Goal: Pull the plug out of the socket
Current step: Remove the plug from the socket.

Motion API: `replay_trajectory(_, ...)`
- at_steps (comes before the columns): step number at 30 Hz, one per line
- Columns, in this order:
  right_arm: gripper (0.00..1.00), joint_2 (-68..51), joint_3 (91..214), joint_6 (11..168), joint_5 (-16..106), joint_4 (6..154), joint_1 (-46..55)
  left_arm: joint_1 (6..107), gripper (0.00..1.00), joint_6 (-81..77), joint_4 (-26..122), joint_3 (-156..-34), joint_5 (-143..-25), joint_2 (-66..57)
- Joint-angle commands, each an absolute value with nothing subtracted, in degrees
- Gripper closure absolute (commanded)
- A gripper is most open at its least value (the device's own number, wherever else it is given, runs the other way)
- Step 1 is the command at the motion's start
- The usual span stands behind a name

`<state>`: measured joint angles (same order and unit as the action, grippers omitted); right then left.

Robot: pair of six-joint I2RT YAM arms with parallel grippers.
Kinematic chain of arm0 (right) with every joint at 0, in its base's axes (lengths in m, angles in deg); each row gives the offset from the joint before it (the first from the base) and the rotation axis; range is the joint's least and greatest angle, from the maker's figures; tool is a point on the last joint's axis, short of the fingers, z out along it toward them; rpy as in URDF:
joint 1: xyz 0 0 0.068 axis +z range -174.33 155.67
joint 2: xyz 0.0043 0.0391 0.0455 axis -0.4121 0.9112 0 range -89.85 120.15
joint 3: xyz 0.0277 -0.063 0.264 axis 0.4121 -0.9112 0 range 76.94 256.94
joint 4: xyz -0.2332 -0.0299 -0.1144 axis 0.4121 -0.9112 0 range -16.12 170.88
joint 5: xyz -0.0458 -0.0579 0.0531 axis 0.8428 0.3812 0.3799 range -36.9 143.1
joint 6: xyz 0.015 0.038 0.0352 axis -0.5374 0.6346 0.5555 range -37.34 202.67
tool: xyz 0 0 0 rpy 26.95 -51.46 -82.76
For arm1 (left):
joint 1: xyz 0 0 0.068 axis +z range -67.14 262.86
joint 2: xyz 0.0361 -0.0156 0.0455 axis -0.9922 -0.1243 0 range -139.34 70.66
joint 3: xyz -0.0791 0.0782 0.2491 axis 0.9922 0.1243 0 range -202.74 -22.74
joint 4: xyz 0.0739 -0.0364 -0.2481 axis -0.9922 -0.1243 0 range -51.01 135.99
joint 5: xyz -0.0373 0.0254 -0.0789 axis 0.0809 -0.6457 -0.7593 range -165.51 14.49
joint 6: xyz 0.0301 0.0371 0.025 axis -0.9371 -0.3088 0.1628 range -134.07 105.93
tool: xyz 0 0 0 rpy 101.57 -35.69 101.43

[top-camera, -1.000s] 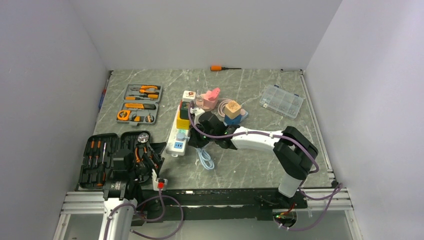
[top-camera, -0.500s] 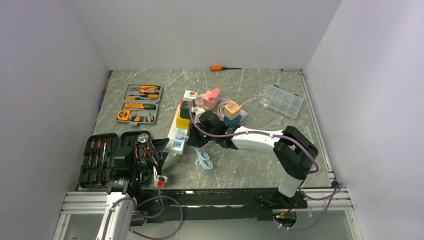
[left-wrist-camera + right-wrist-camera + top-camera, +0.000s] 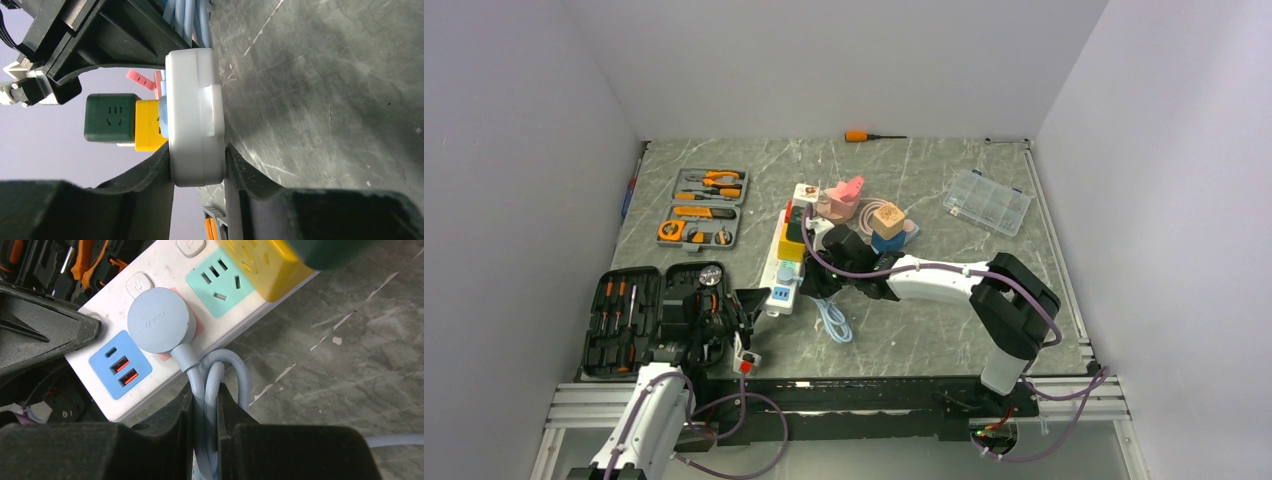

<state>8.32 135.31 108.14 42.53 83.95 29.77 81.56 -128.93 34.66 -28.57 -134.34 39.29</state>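
Observation:
The socket (image 3: 786,252) is a long white power strip lying lengthwise mid-table, with a blue USB panel (image 3: 120,365) at its near end. A round grey-blue plug (image 3: 157,326) sits in the outlet beside that panel, and its cable (image 3: 197,371) loops toward me. My right gripper (image 3: 205,400) is shut on the doubled cable just below the plug. My left gripper (image 3: 197,160) is shut on the near end of the socket (image 3: 192,115), one finger above and one below. A yellow cube adapter (image 3: 147,125) and a green one (image 3: 110,117) are plugged in farther along.
An open black tool case (image 3: 624,315) lies under my left arm, and a grey tool case (image 3: 709,207) sits behind it. Pink items (image 3: 844,195) and a wooden cube (image 3: 887,218) crowd the socket's far end. A clear organizer box (image 3: 987,201) is at right, a screwdriver (image 3: 864,136) at the back.
My left gripper has moved forward to the socket's near end and closed on it. The right gripper has stayed shut on the cable.

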Motion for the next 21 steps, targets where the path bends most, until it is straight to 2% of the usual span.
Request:
replay_trajectory(1, 1.00, 4.99, 137.26, 107.84, 39.92, 90.57, 31.70, 79.33, 0.68, -130.67, 39.92, -30.16, -136.35, 38.47)
replay_trajectory(3, 0.95, 5.32, 137.31, 106.67, 41.49, 88.95, 32.52, 78.43, 0.74, -128.98, 41.68, -30.17, -135.58, 38.33)
replay_trajectory(6, 0.72, 4.82, 135.60, 105.28, 44.36, 87.36, 33.25, 77.62, 0.84, -126.04, 43.57, -30.44, -134.08, 38.34)
replay_trajectory(8, 0.49, 3.51, 133.48, 104.63, 47.34, 86.73, 33.77, 77.42, 0.90, -123.97, 43.77, -30.89, -132.89, 38.62)
replay_trajectory(12, 0.27, 0.31, 130.39, 101.86, 56.29, 84.23, 35.85, 77.24, 0.98, -121.84, 42.04, -31.86, -131.27, 39.30)
replay_trajectory(15, 0.22, -1.45, 130.69, 98.90, 63.26, 82.04, 37.88, 77.24, 1.00, -120.91, 42.38, -31.64, -130.74, 39.82)
replay_trajectory(21, 0.23, 0.72, 135.37, 90.20, 74.56, 82.01, 40.26, 77.15, 1.00, -121.03, 39.40, -32.37, -130.16, 40.83)
